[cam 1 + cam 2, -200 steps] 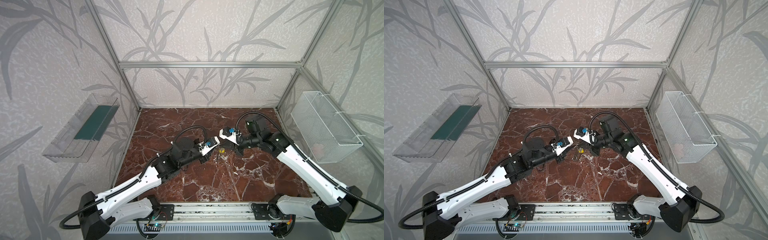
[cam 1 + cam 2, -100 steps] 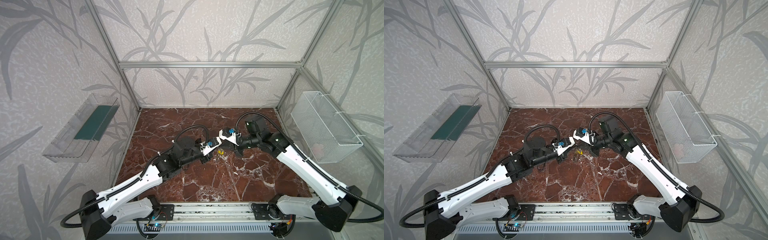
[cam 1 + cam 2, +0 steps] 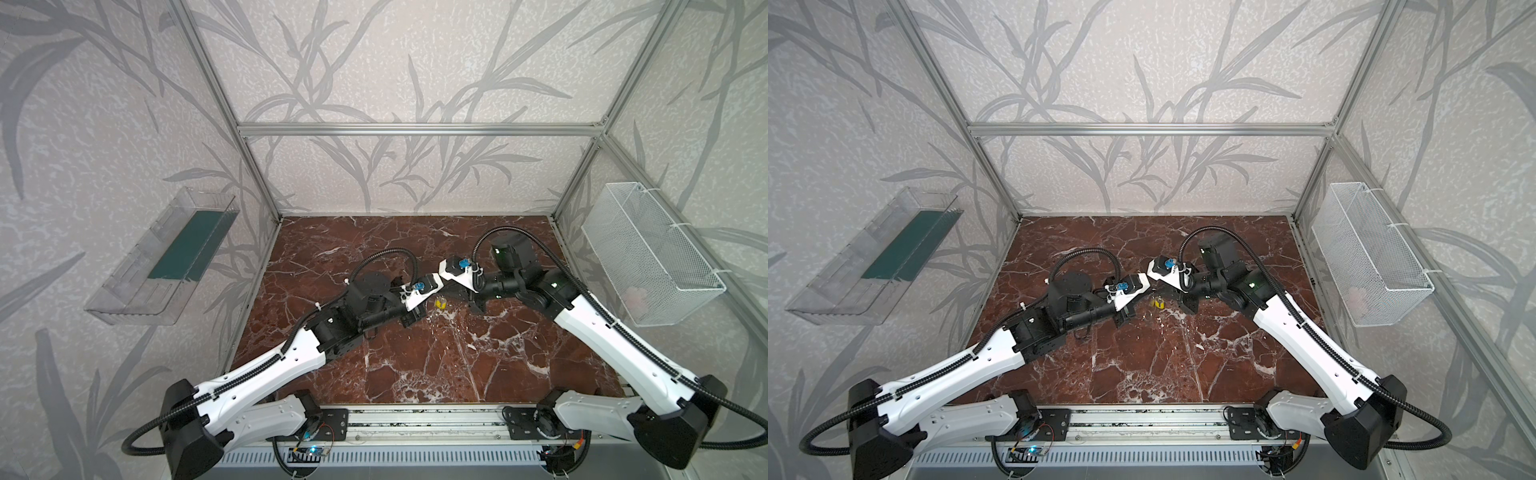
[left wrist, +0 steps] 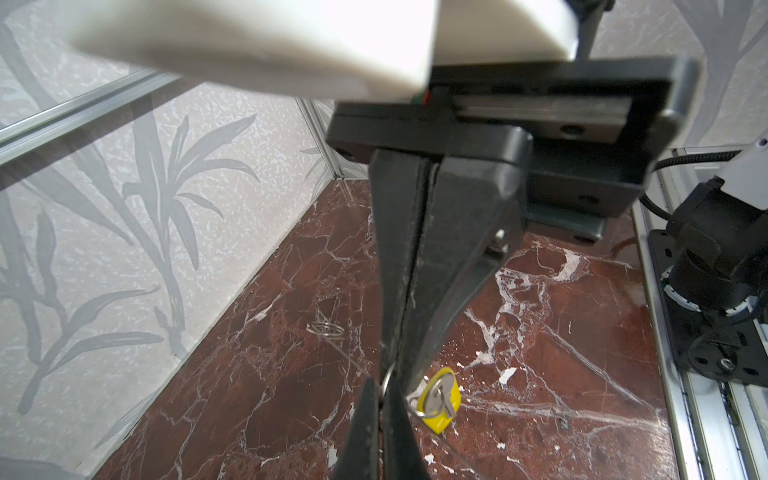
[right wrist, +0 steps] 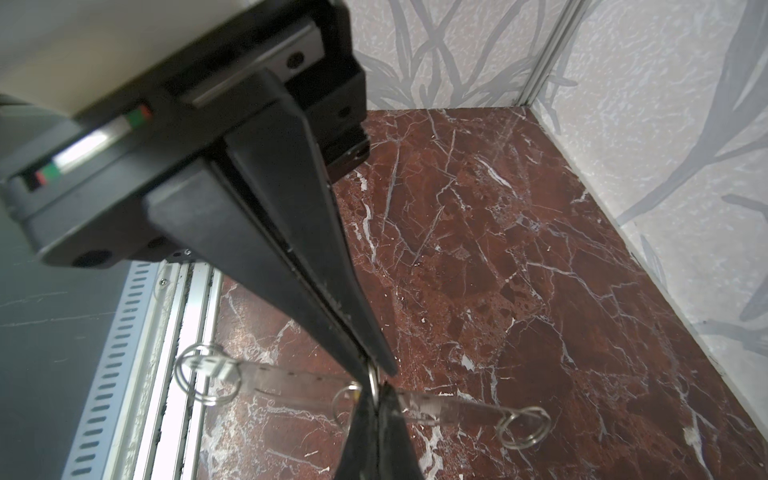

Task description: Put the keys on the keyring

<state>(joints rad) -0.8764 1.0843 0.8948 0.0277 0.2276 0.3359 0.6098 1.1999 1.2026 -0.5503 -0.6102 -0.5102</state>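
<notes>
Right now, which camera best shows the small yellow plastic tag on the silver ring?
The left wrist view: the yellow tag is large and sharp. Both top views show only a tiny speck. I cannot find it in the right wrist view.

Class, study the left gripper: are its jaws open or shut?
Shut. In the left wrist view the left gripper shows no gap down to its tips, which pinch the keyring next to its yellow tag.

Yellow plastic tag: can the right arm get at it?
Probably yes, once it lets go: the right gripper, like the left gripper, is shut on the thin silver ring carrying the yellow plastic tag, itself uncovered.
</notes>
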